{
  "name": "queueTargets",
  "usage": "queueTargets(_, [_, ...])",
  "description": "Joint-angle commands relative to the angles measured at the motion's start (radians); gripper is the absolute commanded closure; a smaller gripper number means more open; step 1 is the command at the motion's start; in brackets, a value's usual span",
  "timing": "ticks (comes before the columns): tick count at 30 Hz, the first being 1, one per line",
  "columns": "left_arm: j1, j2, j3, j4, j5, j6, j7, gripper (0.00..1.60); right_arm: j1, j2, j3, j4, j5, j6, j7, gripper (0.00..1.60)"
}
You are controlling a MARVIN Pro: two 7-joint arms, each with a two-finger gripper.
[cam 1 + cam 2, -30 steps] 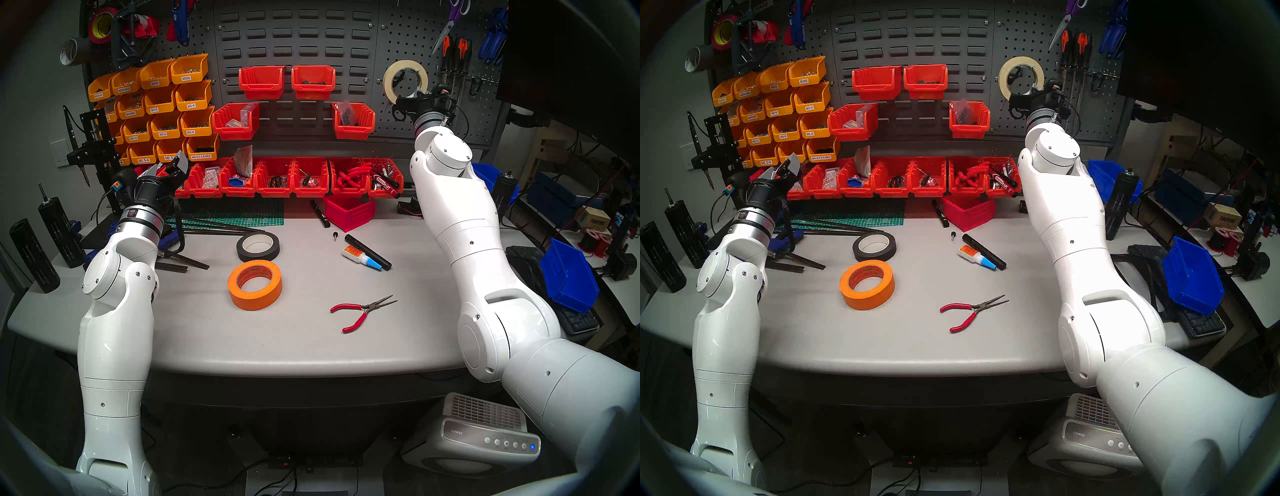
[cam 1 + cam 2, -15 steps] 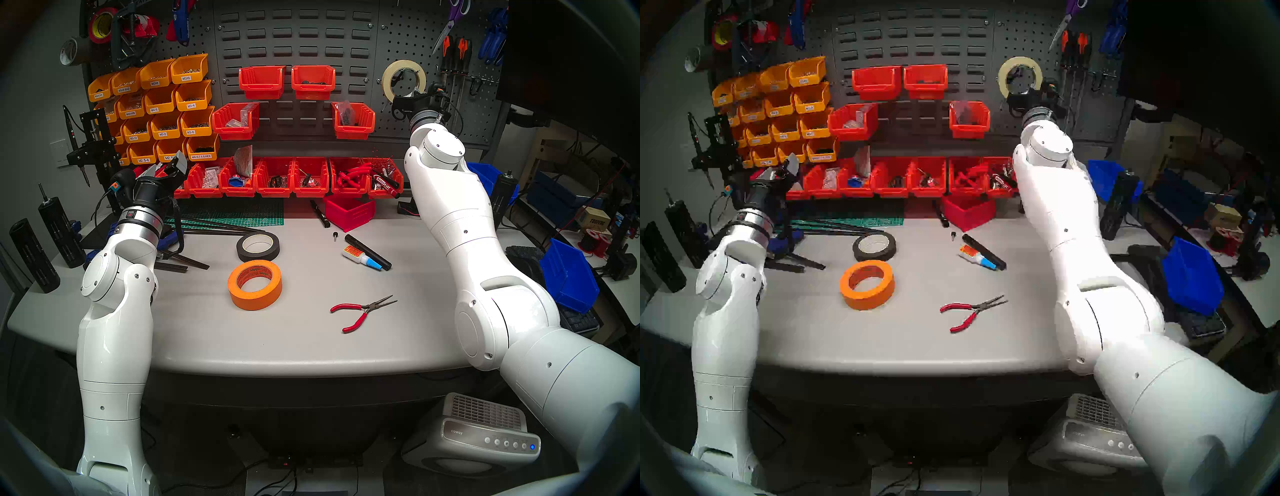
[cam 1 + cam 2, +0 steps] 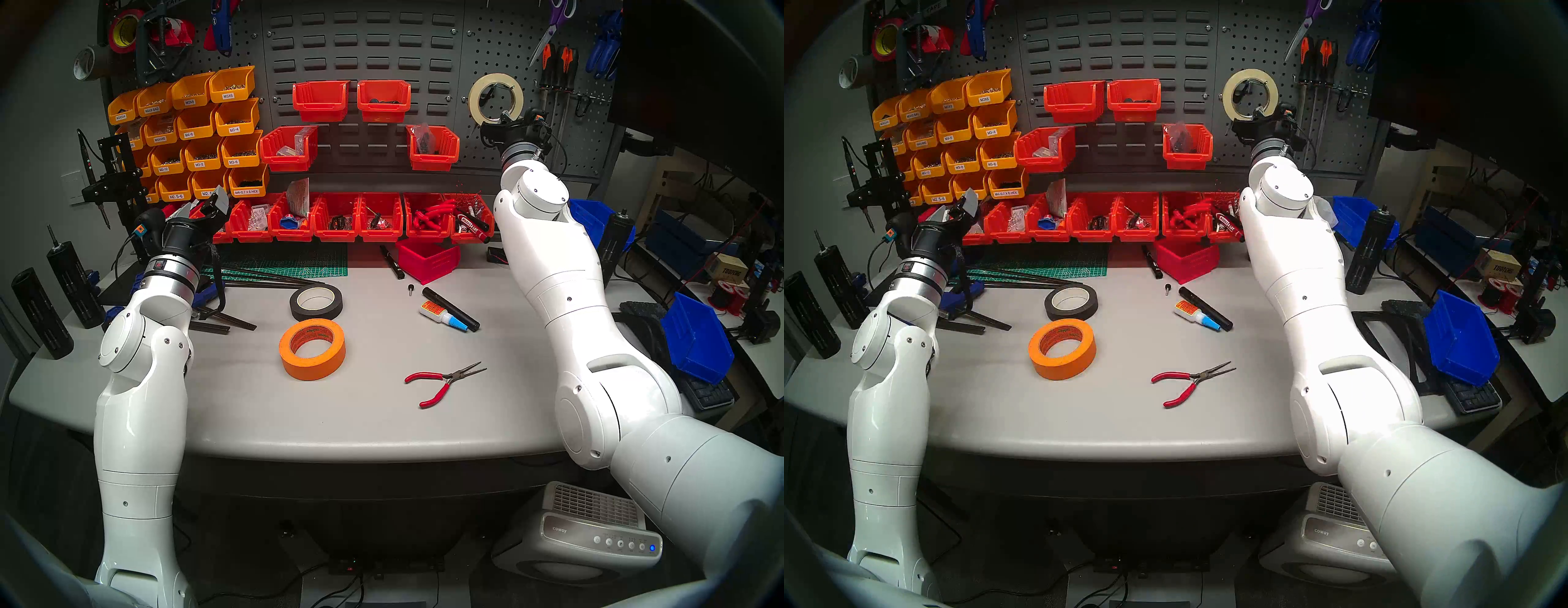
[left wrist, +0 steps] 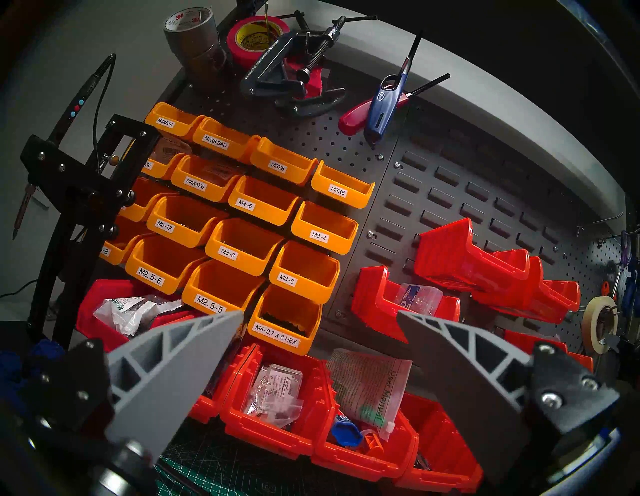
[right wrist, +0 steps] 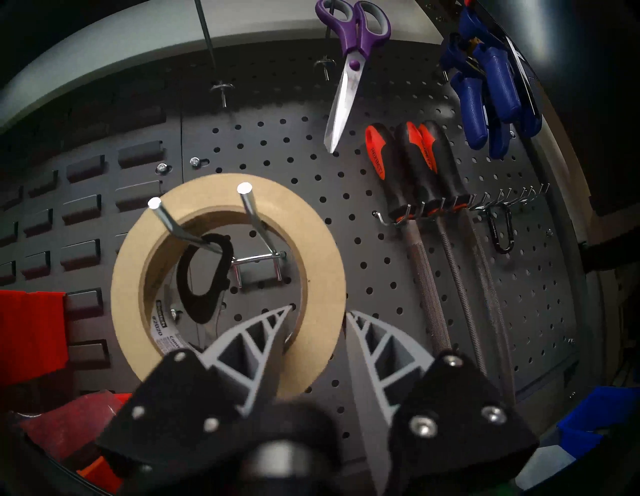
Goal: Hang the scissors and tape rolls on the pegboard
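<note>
My right gripper (image 5: pixel 313 324) reaches up to the dark grey perforated metal pegboard (image 5: pixel 381 242) behind the table's far right corner. Its two grey fingers are slightly parted around the lower rim of the slim cream masking tape roll (image 5: pixel 228 284), one finger inside the core, one outside; I cannot tell whether they press on it. The roll hangs over a two-pronged metal wire hook (image 5: pixel 249 221). A black plastic loop handle of the small scissors (image 5: pixel 202 277) hangs on the same hook, behind the roll.

My left gripper (image 4: pixel 318 322) is wide open and empty, raised above the table's far left corner, facing yellow and red plastic bins.

The wide bright orange tape roll (image 3: pixel 312 349) lies flat near the middle of the grey table (image 3: pixel 382 416), just in front of a black tape roll (image 3: pixel 316 302).
</note>
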Motion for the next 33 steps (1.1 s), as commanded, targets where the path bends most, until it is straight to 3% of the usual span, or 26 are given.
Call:
queueTargets(1, [-0.021,0.000,-0.005,-0.030,0.002,-0.022,-0.004,0.00,0.005,0.008,0.006,-0.047,-0.003,-0.005,-0.002,0.59])
queueTargets(2, [-0.021,0.000,-0.006,-0.029,0.002,-0.023,-0.004,0.00,0.003,0.007,0.006,-0.049,-0.001,-0.005,-0.001,0.45])
queueTargets(4, [-0.021,0.000,-0.006,-0.027,0.002,-0.024,-0.005,0.00,-0.005,0.007,0.006,-0.062,-0.001,-0.006,0.000,0.35])
queueTargets(6, [-0.021,0.001,-0.006,-0.023,0.002,-0.025,-0.006,0.00,-0.014,0.010,0.002,-0.079,-0.006,-0.010,0.001,0.00])
queueTargets(14, [-0.018,0.001,-0.003,-0.014,0.000,-0.024,-0.008,0.00,-0.066,0.019,-0.006,-0.164,-0.013,-0.024,0.009,0.00])
queueTargets(33, [-0.049,0.010,0.029,0.013,-0.022,-0.001,-0.012,0.00,-0.191,0.080,-0.058,-0.346,-0.012,-0.072,0.149,0.00])
